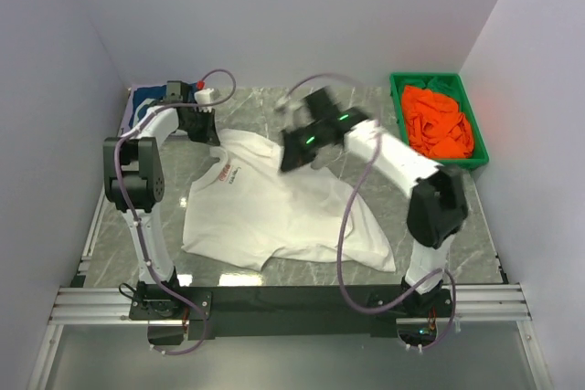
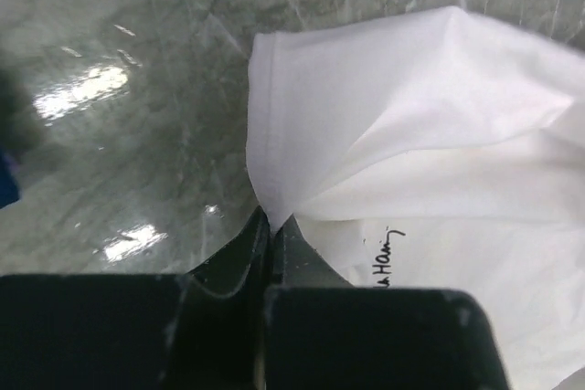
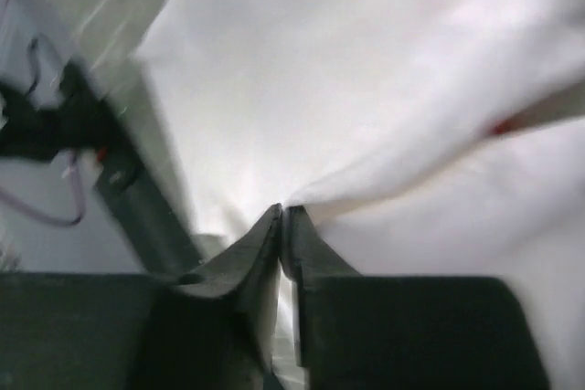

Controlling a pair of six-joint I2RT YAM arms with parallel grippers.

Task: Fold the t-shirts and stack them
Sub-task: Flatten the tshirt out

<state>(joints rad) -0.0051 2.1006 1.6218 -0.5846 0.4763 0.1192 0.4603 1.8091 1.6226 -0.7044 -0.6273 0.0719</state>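
A white t-shirt (image 1: 274,216) with a small red chest logo (image 1: 224,172) lies spread on the grey marble table, its far part lifted. My left gripper (image 1: 213,137) is shut on the shirt's far left edge; the left wrist view shows the jaws (image 2: 272,224) pinching a hemmed corner of the white cloth (image 2: 402,125). My right gripper (image 1: 287,162) is shut on the shirt's far middle; the right wrist view shows the jaws (image 3: 283,214) closed on a white fold (image 3: 366,98). Orange shirts (image 1: 439,121) fill the bin. A navy shirt (image 1: 144,103) lies at the far left corner.
The green plastic bin (image 1: 398,98) stands at the far right against the wall. White walls close in the table on the left, back and right. The arm bases and a metal rail (image 1: 292,303) run along the near edge.
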